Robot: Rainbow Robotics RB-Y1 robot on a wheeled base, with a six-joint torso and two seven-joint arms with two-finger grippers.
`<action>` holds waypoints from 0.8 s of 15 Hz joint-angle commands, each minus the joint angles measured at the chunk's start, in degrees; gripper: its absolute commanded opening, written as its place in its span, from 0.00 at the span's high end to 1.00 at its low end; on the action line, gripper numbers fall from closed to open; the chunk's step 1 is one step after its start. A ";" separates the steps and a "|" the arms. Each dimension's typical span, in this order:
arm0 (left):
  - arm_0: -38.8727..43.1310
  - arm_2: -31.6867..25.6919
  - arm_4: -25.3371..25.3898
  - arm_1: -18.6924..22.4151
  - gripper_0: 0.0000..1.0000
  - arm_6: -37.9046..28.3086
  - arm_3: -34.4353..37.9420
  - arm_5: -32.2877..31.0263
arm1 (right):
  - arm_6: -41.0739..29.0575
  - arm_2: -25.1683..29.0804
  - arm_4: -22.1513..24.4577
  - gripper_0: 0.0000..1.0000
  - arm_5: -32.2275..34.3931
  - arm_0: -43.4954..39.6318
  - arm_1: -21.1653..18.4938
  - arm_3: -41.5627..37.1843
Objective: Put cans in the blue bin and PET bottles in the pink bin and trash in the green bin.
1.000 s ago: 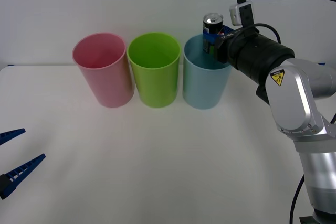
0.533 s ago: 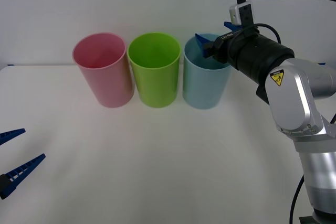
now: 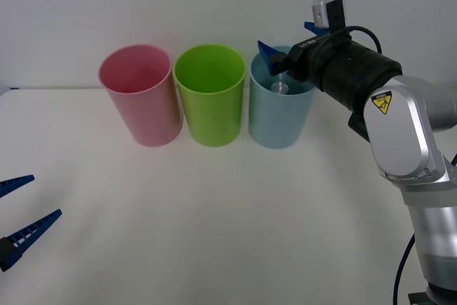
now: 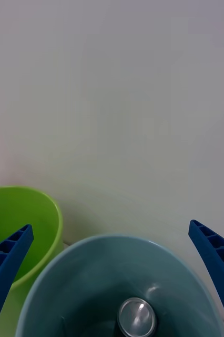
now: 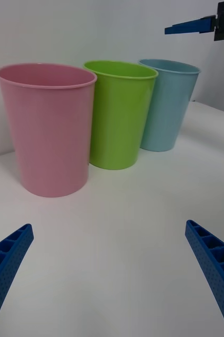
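Observation:
The can (image 3: 280,87) stands inside the blue bin (image 3: 278,123) with its silver top (image 4: 136,316) showing deep down. My right gripper (image 3: 290,43) hangs open just above that bin's rim (image 4: 85,263), with nothing between its fingers. The green bin (image 3: 211,101) stands in the middle of the row and the pink bin (image 3: 141,98) at the left. My left gripper (image 3: 20,213) is open and well above the table at the near left, well apart from the bins. In the left wrist view the pink bin (image 5: 49,131), green bin (image 5: 118,116) and blue bin (image 5: 168,105) stand in a line.
The three bins stand close together along the back of the white table (image 3: 214,219), against a white wall. The wide stretch of table between the bins and my left gripper is bare. My right forearm (image 3: 357,76) reaches in from the right.
My right gripper held the can above the blue bin a second ago. It has opened, and the can now sits inside the blue bin. The left arm has not moved.

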State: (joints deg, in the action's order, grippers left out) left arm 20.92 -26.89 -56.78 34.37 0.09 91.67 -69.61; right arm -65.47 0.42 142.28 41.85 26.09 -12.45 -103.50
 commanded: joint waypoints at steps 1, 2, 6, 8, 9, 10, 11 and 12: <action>0.00 0.00 0.00 0.00 0.00 0.00 0.00 0.00 | 0.52 0.81 -5.26 0.00 3.42 -0.52 -1.17 -4.17; 0.00 0.00 0.00 0.00 0.00 0.00 0.00 0.00 | 0.95 1.96 -8.51 0.00 5.53 -1.92 -1.87 -7.25; 0.00 0.00 0.00 0.00 0.00 0.00 0.00 0.00 | 2.27 3.80 -21.78 0.00 7.72 -12.65 -8.55 -19.81; 0.00 0.00 0.00 0.00 0.00 0.00 0.00 0.00 | 5.61 6.09 -28.72 0.00 7.72 -20.12 -11.72 -25.09; 0.00 0.00 0.00 0.00 0.00 0.00 0.00 0.00 | 8.51 7.67 -32.68 0.00 7.81 -23.46 -12.25 -26.41; 0.00 0.00 0.00 0.00 0.00 0.00 0.00 0.00 | 13.17 9.87 -37.86 0.00 8.86 -27.06 -12.42 -27.02; 0.00 0.00 0.00 0.00 0.00 0.00 0.00 0.00 | 16.69 11.97 -41.29 0.00 10.71 -29.52 -12.33 -27.11; 0.00 0.00 0.00 0.00 0.00 0.00 0.00 0.00 | 19.94 13.64 -44.46 0.00 11.94 -31.81 -12.25 -27.11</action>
State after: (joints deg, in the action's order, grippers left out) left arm 20.91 -26.89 -56.78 34.36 0.09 91.67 -69.61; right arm -48.05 12.77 100.32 52.76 -3.98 -24.78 -130.59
